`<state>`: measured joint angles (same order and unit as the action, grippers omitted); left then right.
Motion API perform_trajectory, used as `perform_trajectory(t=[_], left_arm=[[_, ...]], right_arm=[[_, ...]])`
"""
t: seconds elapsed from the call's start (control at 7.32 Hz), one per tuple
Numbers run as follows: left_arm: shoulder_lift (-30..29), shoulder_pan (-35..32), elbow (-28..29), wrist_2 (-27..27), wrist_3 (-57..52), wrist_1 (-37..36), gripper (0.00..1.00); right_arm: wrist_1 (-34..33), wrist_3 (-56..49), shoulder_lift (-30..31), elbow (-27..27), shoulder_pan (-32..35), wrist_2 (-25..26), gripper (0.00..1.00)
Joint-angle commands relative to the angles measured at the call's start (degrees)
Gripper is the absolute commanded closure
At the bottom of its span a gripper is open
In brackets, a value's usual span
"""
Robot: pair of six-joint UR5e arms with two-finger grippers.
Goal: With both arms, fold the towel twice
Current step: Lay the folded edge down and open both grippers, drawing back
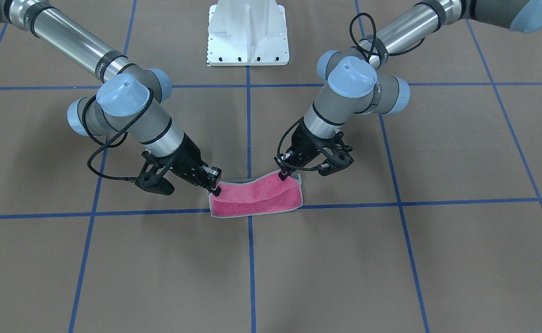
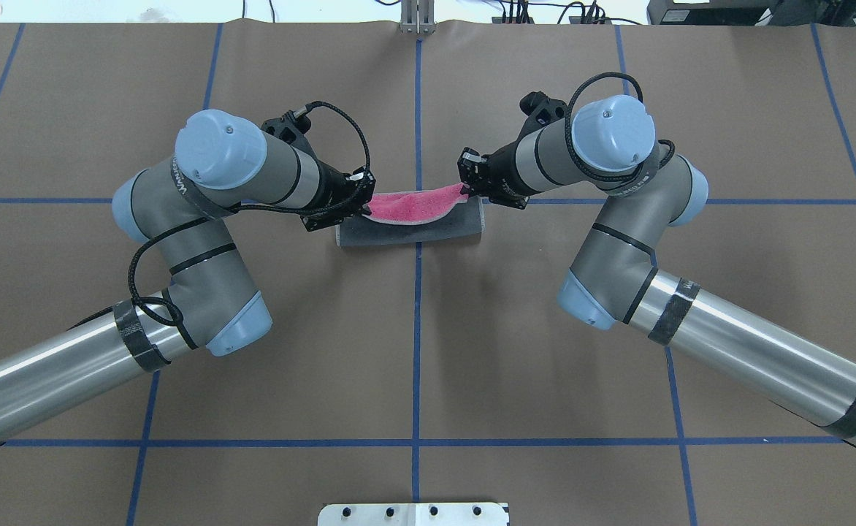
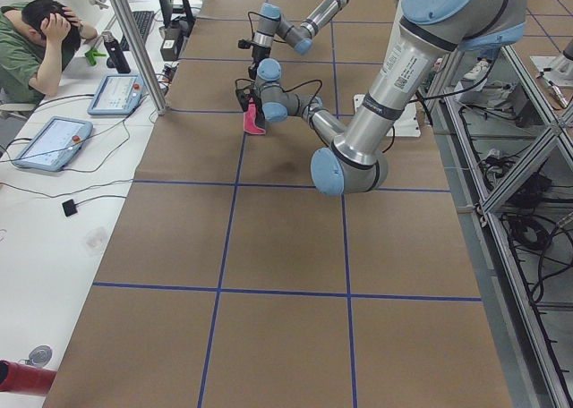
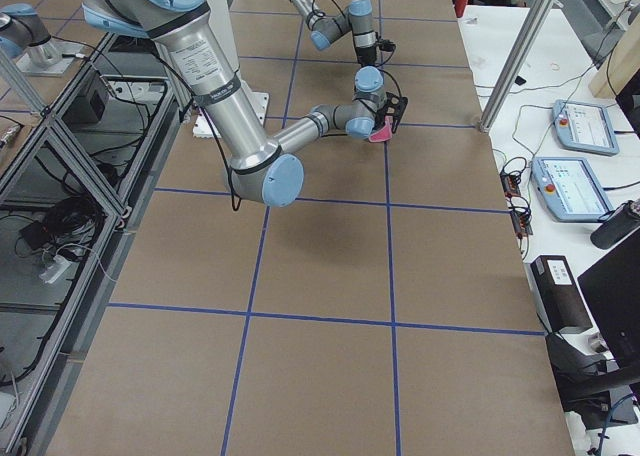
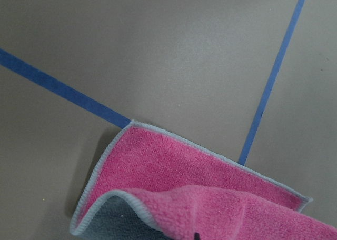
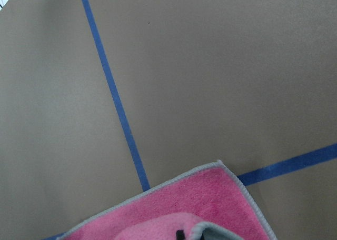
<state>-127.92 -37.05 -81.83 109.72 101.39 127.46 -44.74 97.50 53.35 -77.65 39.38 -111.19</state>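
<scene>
So I'm mid first fold, I'd say. Both my grippers are clamped on the small square terry towel [image 1: 257, 203], pink on top and dark grey underneath. It sits on the tape crossing in the middle of the brown paper-covered table [image 1: 391, 268]. My left gripper [image 1: 281, 175] pinches one corner of the edge on my side and my right gripper [image 1: 215, 187] pinches the other. That edge hangs raised, sagging a bit between them, while the far half lies flat. Next I reckon both grippers need to open and let go of the corners right where they are. There's plenty of bare room beyond the towel, just blue tape lines [image 1: 251, 268] out there.
</scene>
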Motion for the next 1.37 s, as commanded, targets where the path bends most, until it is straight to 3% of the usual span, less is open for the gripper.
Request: perform_trajectory(t=[0.0,0.14,0.82,1.23], left_arm=[[-0.05,-0.04,-0.08,0.05,-0.13,0.07,0.24],[-0.05,0.05,-0.17,0.05,-0.05,0.16,0.00],[-0.05,-3.02,-0.61,1.10,-0.04,-0.19,0.00],[3.26,-10.74,-1.84,12.68,-0.75,-0.11,0.00]], right_arm=[[0.00,0.06,0.00,0.04,0.00,0.01,0.02],[-0.09,0.06,0.09,0.04,0.09,0.01,0.01],[-0.17,0.50,-0.17,-0.05,0.09,-0.34,0.01],[-0.35,0.67,-0.17,-0.22,-1.05,-0.69,0.01]])
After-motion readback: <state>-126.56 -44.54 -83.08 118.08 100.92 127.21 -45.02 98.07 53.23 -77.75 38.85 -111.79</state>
